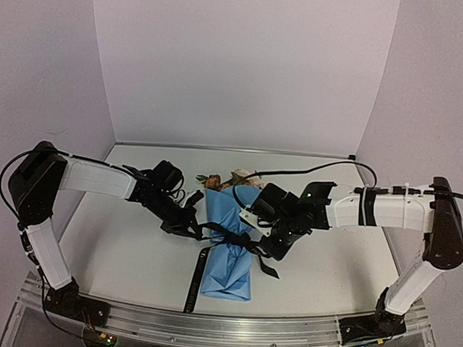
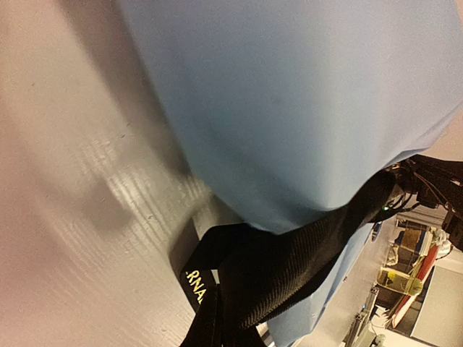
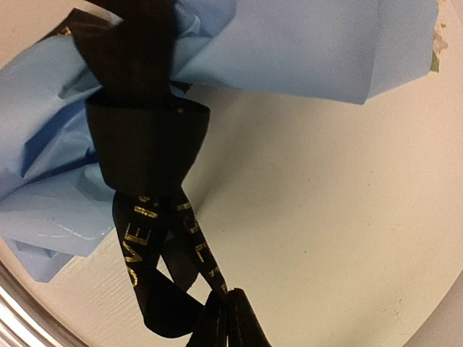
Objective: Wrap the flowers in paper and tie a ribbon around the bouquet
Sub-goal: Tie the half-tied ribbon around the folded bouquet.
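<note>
The bouquet (image 1: 228,254) lies on the table as a light blue paper (image 2: 304,108) cone, narrow end toward me. Cream and orange flowers (image 1: 222,179) poke out of its far, wide end. A black ribbon (image 1: 230,239) with gold lettering crosses the cone's waist, and one tail (image 1: 195,283) trails toward the near edge. My left gripper (image 1: 191,227) sits at the cone's left side, shut on the ribbon (image 2: 289,260). My right gripper (image 1: 265,250) sits at the right side, shut on the other ribbon end (image 3: 141,144), below a loose knot against the paper (image 3: 289,43).
An aluminium rail (image 1: 232,327) runs along the table's near edge, just beyond the cone's tip. White walls close in the back and both sides. A black cable (image 1: 308,171) arcs over the table behind the right arm.
</note>
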Controlling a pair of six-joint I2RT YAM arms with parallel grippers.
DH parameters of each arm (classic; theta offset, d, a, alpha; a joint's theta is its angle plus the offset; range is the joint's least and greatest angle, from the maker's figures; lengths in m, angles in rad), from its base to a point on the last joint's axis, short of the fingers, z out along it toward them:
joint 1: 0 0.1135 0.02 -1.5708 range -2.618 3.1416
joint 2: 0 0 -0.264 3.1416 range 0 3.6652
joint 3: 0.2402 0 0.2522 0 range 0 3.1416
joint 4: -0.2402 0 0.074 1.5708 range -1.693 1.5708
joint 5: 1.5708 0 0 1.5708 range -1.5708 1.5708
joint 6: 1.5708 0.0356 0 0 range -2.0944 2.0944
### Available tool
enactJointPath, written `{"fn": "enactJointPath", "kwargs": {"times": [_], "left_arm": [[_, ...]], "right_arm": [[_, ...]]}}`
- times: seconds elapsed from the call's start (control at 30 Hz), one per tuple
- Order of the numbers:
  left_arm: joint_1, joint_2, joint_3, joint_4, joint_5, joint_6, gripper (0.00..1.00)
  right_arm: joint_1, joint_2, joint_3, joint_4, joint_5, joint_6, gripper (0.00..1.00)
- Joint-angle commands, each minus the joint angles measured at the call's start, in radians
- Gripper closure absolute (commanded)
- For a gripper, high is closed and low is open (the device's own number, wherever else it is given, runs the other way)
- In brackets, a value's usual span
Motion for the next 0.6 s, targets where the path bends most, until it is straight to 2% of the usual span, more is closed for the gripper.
{"fn": "enactJointPath", "kwargs": {"times": [0.0,0.33,0.57], "left_arm": [[0.018,-0.053,-0.052,0.031,-0.05,-0.035,1.0],[0.057,-0.063,-0.118,0.079,-0.076,-0.09,1.0],[0.121,-0.064,-0.162,0.13,-0.024,-0.124,1.0]], "right_arm": [[-0.022,-0.009,-0.044,-0.004,0.055,0.077,1.0],[-0.063,-0.024,-0.179,0.095,0.125,0.285,1.0],[-0.096,-0.034,-0.264,0.124,0.136,0.397,1.0]]}}
